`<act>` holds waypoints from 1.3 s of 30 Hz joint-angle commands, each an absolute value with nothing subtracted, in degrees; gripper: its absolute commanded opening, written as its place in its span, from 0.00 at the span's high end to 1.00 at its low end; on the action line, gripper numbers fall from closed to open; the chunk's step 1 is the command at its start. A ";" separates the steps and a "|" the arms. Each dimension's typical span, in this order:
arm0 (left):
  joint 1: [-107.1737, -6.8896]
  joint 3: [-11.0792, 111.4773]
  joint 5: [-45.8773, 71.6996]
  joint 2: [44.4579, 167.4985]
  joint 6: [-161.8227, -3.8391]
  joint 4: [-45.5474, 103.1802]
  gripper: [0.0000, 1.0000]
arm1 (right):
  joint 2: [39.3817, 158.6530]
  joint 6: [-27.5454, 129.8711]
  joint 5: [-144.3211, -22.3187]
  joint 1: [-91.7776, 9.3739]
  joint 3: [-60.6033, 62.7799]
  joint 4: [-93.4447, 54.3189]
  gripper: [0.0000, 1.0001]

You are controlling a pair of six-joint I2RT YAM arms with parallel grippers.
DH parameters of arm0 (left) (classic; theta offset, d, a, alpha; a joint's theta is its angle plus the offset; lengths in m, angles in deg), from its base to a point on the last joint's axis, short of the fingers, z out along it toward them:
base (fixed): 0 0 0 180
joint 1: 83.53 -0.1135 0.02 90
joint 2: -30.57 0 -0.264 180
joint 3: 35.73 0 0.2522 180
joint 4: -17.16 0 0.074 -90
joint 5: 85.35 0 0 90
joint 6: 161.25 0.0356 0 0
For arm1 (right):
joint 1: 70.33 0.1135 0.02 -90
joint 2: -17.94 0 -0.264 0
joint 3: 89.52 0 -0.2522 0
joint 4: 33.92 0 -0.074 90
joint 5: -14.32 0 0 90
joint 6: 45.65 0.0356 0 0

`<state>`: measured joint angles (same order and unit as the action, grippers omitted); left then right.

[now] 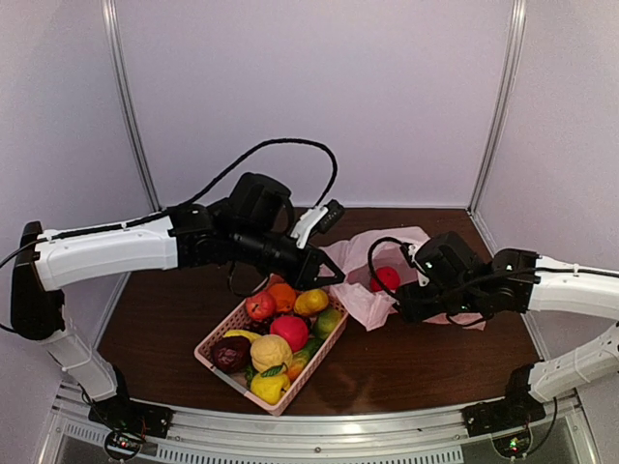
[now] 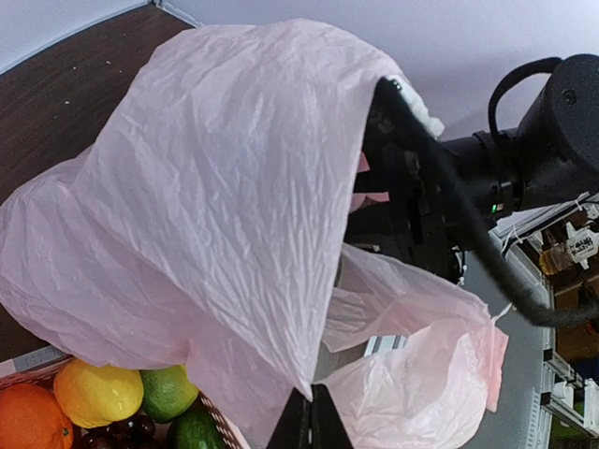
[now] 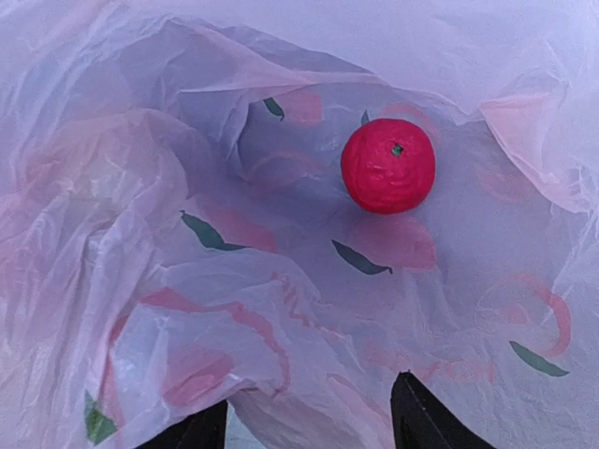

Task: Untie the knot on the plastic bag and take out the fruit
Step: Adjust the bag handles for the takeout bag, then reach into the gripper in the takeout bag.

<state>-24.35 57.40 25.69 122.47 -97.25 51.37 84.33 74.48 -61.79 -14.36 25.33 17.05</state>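
Note:
The pink plastic bag [image 1: 360, 257] lies open at the right of the basket, and no knot shows. One red apple [image 1: 386, 278] lies inside it; it also shows in the right wrist view [image 3: 387, 166]. My left gripper [image 1: 329, 277] is shut on the bag's left edge and holds the film [image 2: 225, 206] lifted, with its jaws [image 2: 314, 419] pinching the plastic. My right gripper [image 1: 399, 292] is open at the bag's mouth. Its fingertips [image 3: 423, 421] rest apart over the bag's inner film [image 3: 281, 309], short of the apple.
A pink latticed basket [image 1: 235, 384] at the table's front centre holds several toy fruits: a red apple [image 1: 290, 331], an orange [image 1: 282, 295], a lemon [image 1: 311, 302] and a dark maroon fruit [image 1: 230, 354]. The basket's lemon [image 2: 97, 393] and lime [image 2: 168, 391] sit below the lifted film.

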 commanded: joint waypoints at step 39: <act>-16.52 69.56 37.24 133.68 -99.65 41.82 1.00 | 92.18 75.53 -62.05 -25.36 39.73 -21.91 0.01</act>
<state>-16.92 66.21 33.62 133.53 -97.67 47.08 89.07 75.61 -59.71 -23.30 37.67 -13.96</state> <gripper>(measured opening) 0.001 0.993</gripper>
